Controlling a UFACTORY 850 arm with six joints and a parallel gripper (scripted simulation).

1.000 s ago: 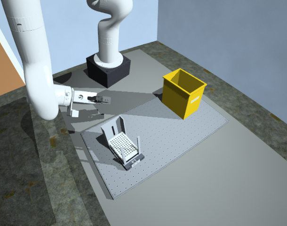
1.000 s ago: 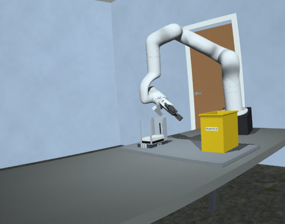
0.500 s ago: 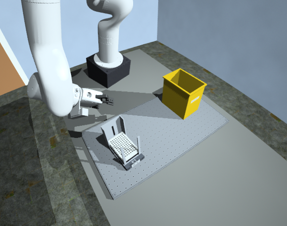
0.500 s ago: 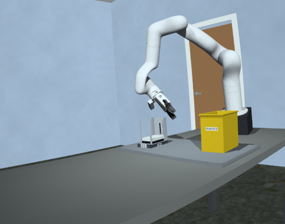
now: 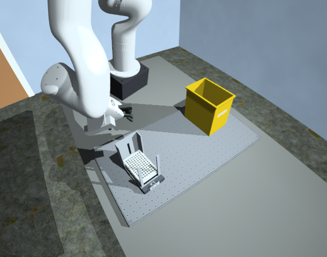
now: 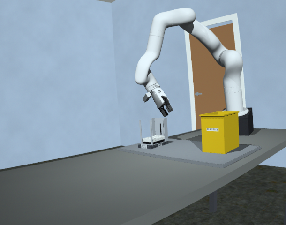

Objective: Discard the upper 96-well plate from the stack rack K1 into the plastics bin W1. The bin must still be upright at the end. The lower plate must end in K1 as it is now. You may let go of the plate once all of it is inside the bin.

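Observation:
The stack rack K1 (image 5: pixel 140 163) stands on the grey perforated baseplate, with a back wall and thin posts; it also shows in the exterior view (image 6: pixel 153 135). A white 96-well plate (image 5: pixel 140 166) lies on top in the rack; the lower plate is hidden beneath it. The yellow plastics bin W1 (image 5: pixel 208 105) stands upright at the far end of the baseplate, labelled PLASTICS in the exterior view (image 6: pixel 219 131). My gripper (image 6: pixel 167 110) is open and empty, tilted down, above and a little behind the rack's back wall; it also shows in the top view (image 5: pixel 127 112).
The arm's black base (image 5: pixel 128 80) stands behind the baseplate (image 5: pixel 177 155). The arm's elbow (image 5: pixel 80 83) hangs over the table's left side in the top view. A brown door (image 6: pixel 211 72) is behind the table.

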